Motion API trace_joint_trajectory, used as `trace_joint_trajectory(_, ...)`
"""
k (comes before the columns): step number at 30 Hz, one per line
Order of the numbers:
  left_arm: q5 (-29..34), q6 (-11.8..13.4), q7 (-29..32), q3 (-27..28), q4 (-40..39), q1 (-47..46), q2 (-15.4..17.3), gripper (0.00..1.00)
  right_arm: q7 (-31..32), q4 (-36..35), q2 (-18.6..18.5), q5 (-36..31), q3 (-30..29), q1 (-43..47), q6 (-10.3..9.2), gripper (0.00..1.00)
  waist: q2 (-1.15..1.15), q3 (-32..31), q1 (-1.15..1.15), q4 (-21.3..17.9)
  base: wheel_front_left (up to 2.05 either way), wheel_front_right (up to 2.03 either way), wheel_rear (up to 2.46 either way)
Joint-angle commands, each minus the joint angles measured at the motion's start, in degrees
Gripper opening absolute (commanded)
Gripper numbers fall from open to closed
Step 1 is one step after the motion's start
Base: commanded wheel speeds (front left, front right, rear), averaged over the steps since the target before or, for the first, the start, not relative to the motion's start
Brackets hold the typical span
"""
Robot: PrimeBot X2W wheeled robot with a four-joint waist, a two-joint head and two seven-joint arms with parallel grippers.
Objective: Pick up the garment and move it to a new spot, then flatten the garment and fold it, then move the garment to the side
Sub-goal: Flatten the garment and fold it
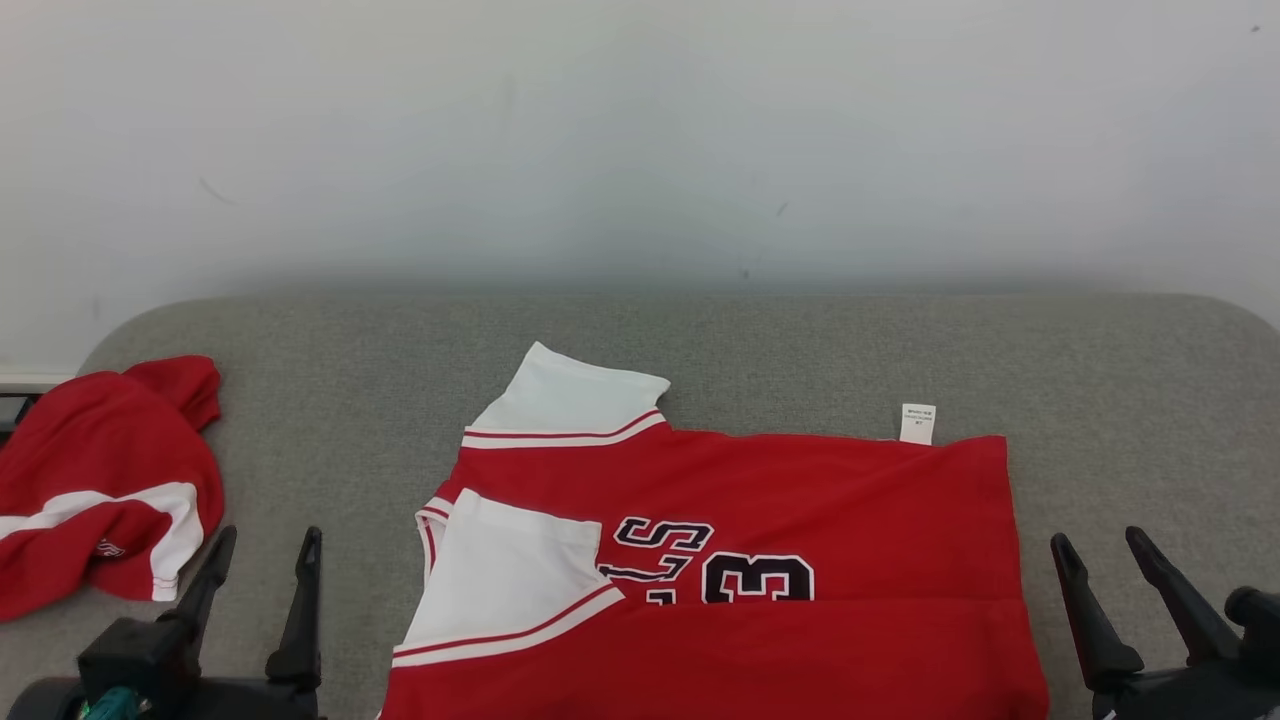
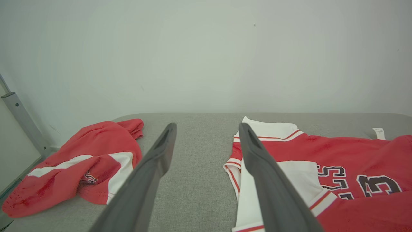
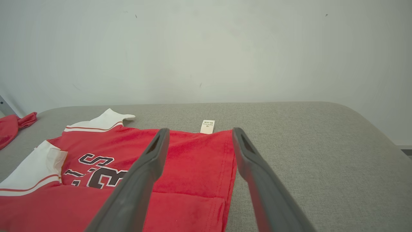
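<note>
Garment (image 1: 800, 500) lies flat between left gripper (image 1: 268, 535) and right gripper (image 1: 1098, 540), both spread and empty. Legible lettering: "S", "3"; remainder hidden under white sleeve (image 1: 510, 580) and folded panel (image 1: 800, 660). Tag (image 1: 917, 423) print illegible.

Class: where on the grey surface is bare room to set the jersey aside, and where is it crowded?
Free: right of the jersey to the grey surface edge; the strip behind it, along the wall. Narrower: between jersey and crumpled red garment. Crowded: left end.
</note>
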Motion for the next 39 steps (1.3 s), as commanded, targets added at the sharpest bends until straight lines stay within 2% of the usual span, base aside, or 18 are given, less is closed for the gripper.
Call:
trace_joint_trajectory(1, 0.3, -0.8, -0.1, -0.3, 0.8, -1.8, 0.1, 1.00, 0.6, 0.7, -0.4, -0.5, 0.1, -1.3, -0.04, 1.00, 0.00, 0.4, 0.00, -0.5, 0.00, 0.00, 0.00)
trace_joint_trajectory(12, -0.7, -7.8, 0.3, -2.5, 9.9, -16.3, -0.6, 1.00, 1.7, 10.2, -2.9, -0.1, 4.4, -14.2, -0.04, 1.00, 0.00, 5.7, 0.00, -6.3, 0.00, 0.00, 0.00)
trace_joint_trajectory(13, -0.7, -7.8, 0.3, -2.5, 9.9, -16.3, -0.6, 1.00, 1.7, 10.2, -2.9, -0.1, 4.4, -14.2, -0.04, 1.00, 0.00, 5.7, 0.00, -6.3, 0.00, 0.00, 0.00)
trace_joint_trajectory(19, -3.0, -13.8, 2.0, -3.5, 18.0, -27.2, -1.2, 1.00, 0.5, 18.1, -3.5, 0.7, 8.0, -23.2, -0.04, 1.00, 0.00, 11.1, 0.00, -9.3, 0.00, 0.00, 0.00)
trace_joint_trajectory(24, -5.3, -16.8, 4.8, -4.8, 24.9, -35.9, -0.1, 1.00, -1.8, 24.2, -3.1, 2.0, 11.1, -30.5, -0.04, 1.00, 0.00, 15.6, 0.00, -12.0, 0.00, 0.00, 0.00)
trace_joint_trajectory(30, -10.3, -17.7, 9.5, -7.1, 32.0, -43.7, 1.4, 1.00, -5.9, 30.8, -2.4, 4.3, 14.8, -37.9, -0.04, 1.00, 0.00, 19.5, 0.00, -15.2, 0.00, 0.00, 0.00)
trace_joint_trajectory(33, -14.7, -17.8, 12.1, -9.0, 33.9, -46.1, 2.4, 1.00, -7.7, 33.4, -2.0, 5.4, 16.7, -40.5, -0.04, 1.00, 0.00, 21.0, 0.00, -16.5, 0.00, 0.00, 0.00)
trace_joint_trajectory(36, -16.9, -17.6, 14.1, -11.5, 35.7, -48.5, 4.8, 1.00, -9.6, 35.8, -1.5, 6.6, 18.6, -42.8, -0.04, 1.00, 0.00, 22.3, 0.00, -18.0, 0.00, 0.00, 0.00)
trace_joint_trajectory(39, -20.1, -17.6, 15.0, -12.9, 37.2, -50.6, 5.7, 1.00, -11.3, 37.9, -1.2, 7.8, 20.4, -44.6, -0.04, 1.00, 0.00, 23.3, 0.00, -19.2, 0.00, 0.00, 0.00)
